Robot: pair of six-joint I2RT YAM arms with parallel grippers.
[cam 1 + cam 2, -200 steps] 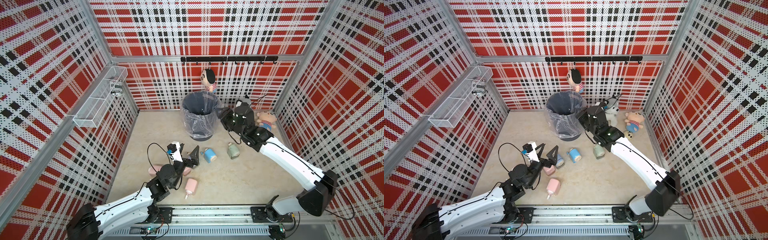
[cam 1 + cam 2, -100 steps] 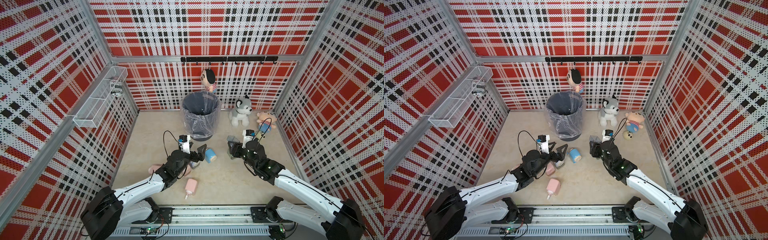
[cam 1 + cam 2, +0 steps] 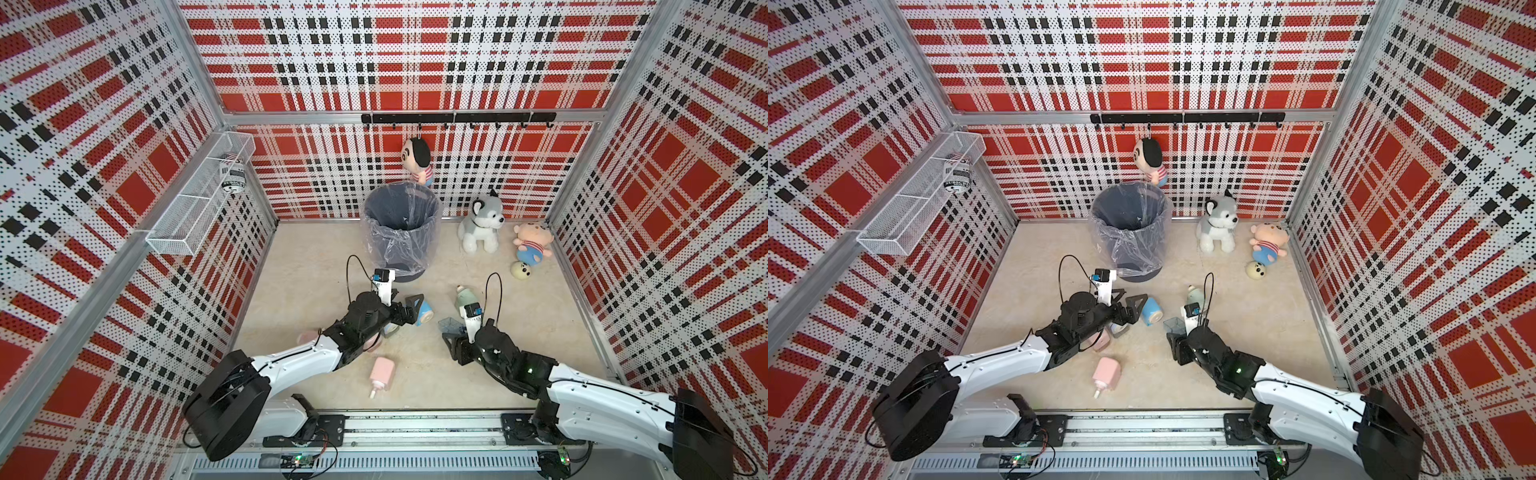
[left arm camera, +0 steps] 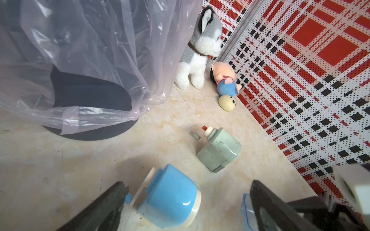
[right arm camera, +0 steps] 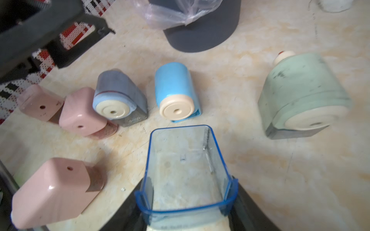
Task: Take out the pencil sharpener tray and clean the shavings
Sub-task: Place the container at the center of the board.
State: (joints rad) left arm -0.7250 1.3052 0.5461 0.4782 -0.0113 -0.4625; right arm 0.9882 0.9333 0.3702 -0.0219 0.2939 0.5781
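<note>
R gripper [image 5: 188,190] clamped on clear blue tray [image 5: 184,160] at bottom centre of its wrist view. In a top view the tray [image 3: 451,325] sits centre-right, just below green sharpener [image 3: 465,297]. L gripper [image 4: 187,185] spread wide, blue sharpener [image 4: 168,200] btwn its fingers, near bin [image 3: 401,232].

- Bright, even light from overhead in both top views; soft shadows only on the surface [image 3: 561,299].
- Bowed toward the edges.
- Right wrist view: sharp on the clear tray [image 5: 186,160], smeared on the green sharpener [image 5: 304,94].
- Left wrist view: glint on the blue sharpener [image 4: 170,196], blurred left end effector [image 4: 188,186].
</note>
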